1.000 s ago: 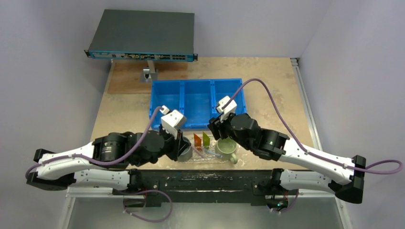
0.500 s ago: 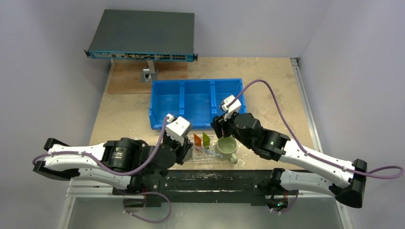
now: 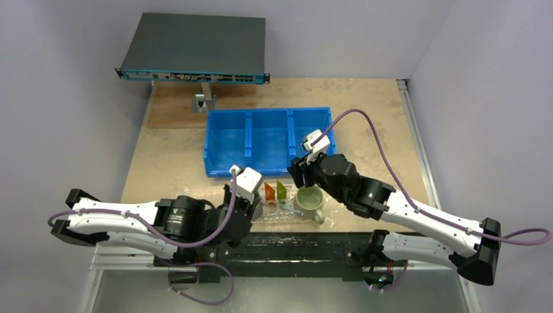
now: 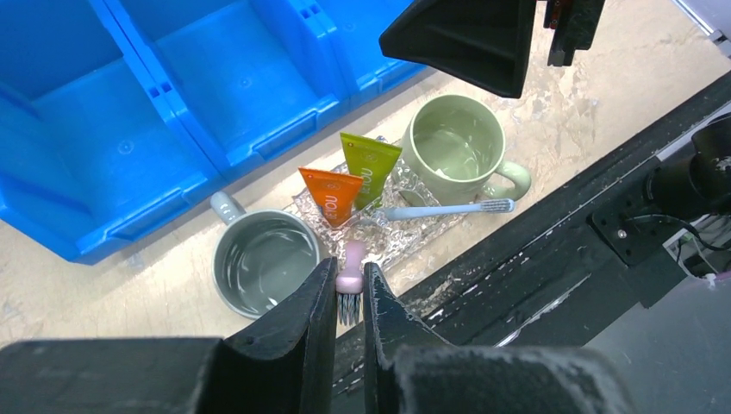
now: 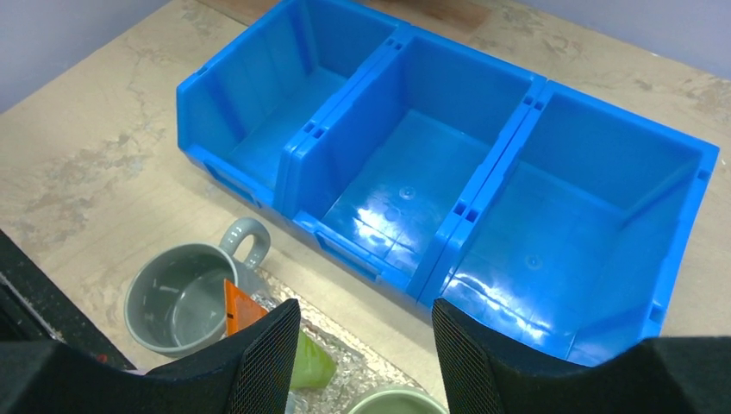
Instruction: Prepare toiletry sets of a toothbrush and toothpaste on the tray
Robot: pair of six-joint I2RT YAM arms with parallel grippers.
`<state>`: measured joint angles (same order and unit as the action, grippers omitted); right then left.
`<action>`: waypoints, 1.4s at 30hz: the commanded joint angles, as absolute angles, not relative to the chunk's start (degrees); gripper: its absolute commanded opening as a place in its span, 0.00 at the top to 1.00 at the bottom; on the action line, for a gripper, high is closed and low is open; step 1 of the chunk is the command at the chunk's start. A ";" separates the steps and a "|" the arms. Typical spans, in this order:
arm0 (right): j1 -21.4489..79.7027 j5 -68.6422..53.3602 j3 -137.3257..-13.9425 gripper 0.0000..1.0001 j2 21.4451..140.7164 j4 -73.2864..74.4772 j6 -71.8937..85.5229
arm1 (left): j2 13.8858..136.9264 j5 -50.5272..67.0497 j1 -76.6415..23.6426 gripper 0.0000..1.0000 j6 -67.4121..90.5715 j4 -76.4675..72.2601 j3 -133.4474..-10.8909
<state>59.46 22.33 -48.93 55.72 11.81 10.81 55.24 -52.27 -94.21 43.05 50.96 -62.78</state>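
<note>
Toiletry sets look about three-quarters laid out, by my judgement. Furthest left, a grey mug (image 4: pixel 263 259) stands at the left end of the tray (image 4: pixel 412 235). Just right of it, my left jaws are pinched narrow on a pinkish toothbrush (image 4: pixel 352 256), gripped near its bristle head and held over the tray's near edge, not yet laid down. On the tray an orange tube (image 4: pixel 333 195) and a green tube (image 4: pixel 369 166) sit side by side, touching. A pale toothbrush (image 4: pixel 448 208) lies flat in front of them. A green mug (image 4: pixel 454 145) crowds the right end. My right jaws hang wide and hold nothing, above the tray's far side. Behind it all, a blue bin (image 5: pixel 448 172) sits on the desk (image 5: pixel 95 155). The two mugs hem in the landing spot.
</note>
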 commanded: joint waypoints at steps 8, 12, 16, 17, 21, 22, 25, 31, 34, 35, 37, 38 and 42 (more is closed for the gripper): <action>59.06 21.27 -48.08 0.39 54.86 10.12 12.22 | 57.51 -53.86 -94.66 1.00 45.12 44.01 -59.76; 59.06 21.28 -48.04 0.39 54.58 10.36 12.39 | 58.29 -54.38 -94.65 1.00 45.35 43.16 -58.88; 58.98 21.28 -47.77 0.39 54.58 10.48 12.72 | 58.82 -54.86 -94.66 1.00 45.75 42.11 -57.68; 58.99 21.30 -47.64 0.39 54.58 10.47 12.78 | 58.80 -55.03 -94.66 1.00 46.05 41.91 -57.28; 58.99 21.37 -47.30 0.39 54.58 10.46 12.92 | 58.39 -55.51 -94.66 1.00 46.44 38.99 -54.51; 58.99 21.41 -47.31 0.39 54.50 10.46 12.84 | 58.36 -55.71 -94.66 1.00 46.48 38.35 -53.91; 58.98 21.57 -47.31 0.39 54.43 10.38 12.75 | 58.49 -56.59 -94.65 1.00 46.65 36.82 -52.42; 58.96 21.95 -47.07 0.39 55.09 10.66 12.82 | 59.50 -57.93 -94.66 1.00 46.14 33.18 -49.57; 58.98 22.06 -46.73 0.39 55.11 10.47 13.00 | 60.91 -58.15 -94.66 1.00 46.43 32.03 -49.04; 58.98 22.13 -46.68 0.39 55.11 10.47 13.01 | 61.37 -58.30 -94.66 1.00 46.68 32.02 -48.97; 58.95 22.14 -46.67 0.39 55.19 10.54 13.01 | 62.17 -58.58 -94.74 1.00 46.99 31.88 -48.97; 58.99 22.20 -46.66 0.39 55.24 10.63 13.01 | 62.49 -58.73 -94.73 1.00 47.28 31.87 -48.96; 58.96 22.11 -46.68 0.39 55.41 10.64 13.05 | 63.38 -60.22 -95.07 1.00 47.81 31.58 -48.80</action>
<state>59.18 21.50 -47.07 55.75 11.97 12.03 63.09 -56.75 -94.32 46.02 34.04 -48.95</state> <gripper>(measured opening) 0.606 0.119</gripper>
